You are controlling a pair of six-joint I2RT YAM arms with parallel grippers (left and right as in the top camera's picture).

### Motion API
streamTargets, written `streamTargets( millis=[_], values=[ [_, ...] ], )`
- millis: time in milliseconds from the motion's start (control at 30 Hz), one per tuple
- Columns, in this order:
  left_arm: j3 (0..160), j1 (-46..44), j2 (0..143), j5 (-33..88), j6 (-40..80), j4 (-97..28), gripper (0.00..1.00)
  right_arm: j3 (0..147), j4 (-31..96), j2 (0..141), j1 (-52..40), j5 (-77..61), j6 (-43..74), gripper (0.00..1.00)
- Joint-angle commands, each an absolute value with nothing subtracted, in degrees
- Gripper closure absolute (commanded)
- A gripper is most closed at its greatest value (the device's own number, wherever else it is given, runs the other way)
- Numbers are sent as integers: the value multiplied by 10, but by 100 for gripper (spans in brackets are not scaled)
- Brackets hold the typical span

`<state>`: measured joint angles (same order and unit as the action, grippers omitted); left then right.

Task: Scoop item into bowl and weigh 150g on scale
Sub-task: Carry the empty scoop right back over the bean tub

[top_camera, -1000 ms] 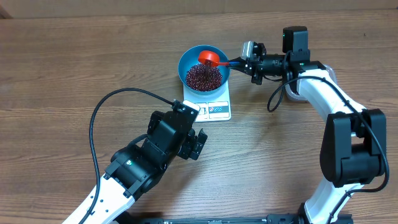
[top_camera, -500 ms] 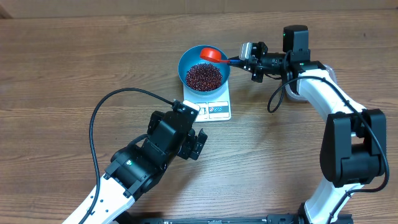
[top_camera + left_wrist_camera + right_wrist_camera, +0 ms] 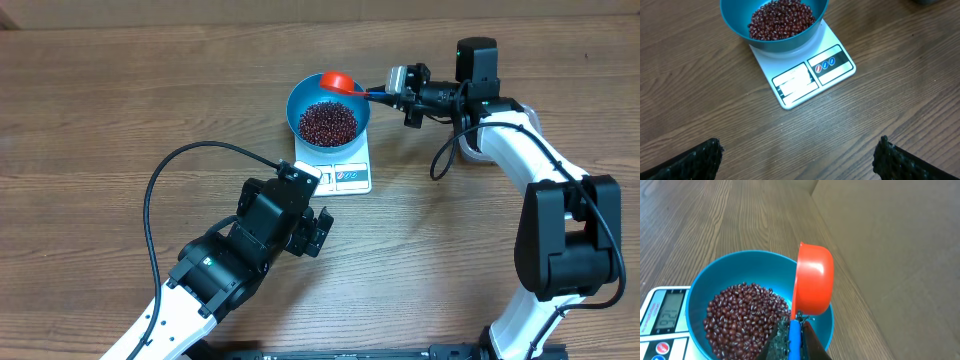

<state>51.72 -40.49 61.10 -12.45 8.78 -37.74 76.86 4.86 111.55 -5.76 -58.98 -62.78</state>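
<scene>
The blue bowl (image 3: 296, 100) stands on the white scale (image 3: 345, 176) and holds a heap of dark red beans (image 3: 328, 122). My right gripper (image 3: 398, 92) is shut on the blue handle of a red scoop (image 3: 337, 82), which hangs over the bowl's far rim. In the right wrist view the scoop (image 3: 812, 280) is tipped on its edge above the bowl (image 3: 705, 287) and the beans (image 3: 742, 315), with my right gripper (image 3: 795, 340) clamped on the handle. My left gripper (image 3: 318, 228) stands open over bare table just in front of the scale (image 3: 805, 80), with nothing between its fingers (image 3: 695, 162).
The wooden table runs all round the scale. A black cable (image 3: 165, 170) loops left of my left arm. The scale's display (image 3: 665, 312) faces the front, partly visible beside the bowl.
The right gripper has drawn the scoop from over the beans back to the bowl's far rim and lifted it a little. My left arm has stayed still.
</scene>
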Motion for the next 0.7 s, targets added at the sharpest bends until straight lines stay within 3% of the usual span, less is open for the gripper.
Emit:
streamTargets(
  millis=[0, 267, 667],
  values=[
    [515, -405, 615, -122, 81, -377, 1, 769, 36, 1093, -53, -600, -567, 96],
    [515, -405, 615, -121, 81, -377, 1, 770, 13, 1031, -10, -601, -348, 96],
    [515, -405, 615, -122, 81, -377, 1, 770, 27, 912, 130, -642, 141, 96]
  ],
)
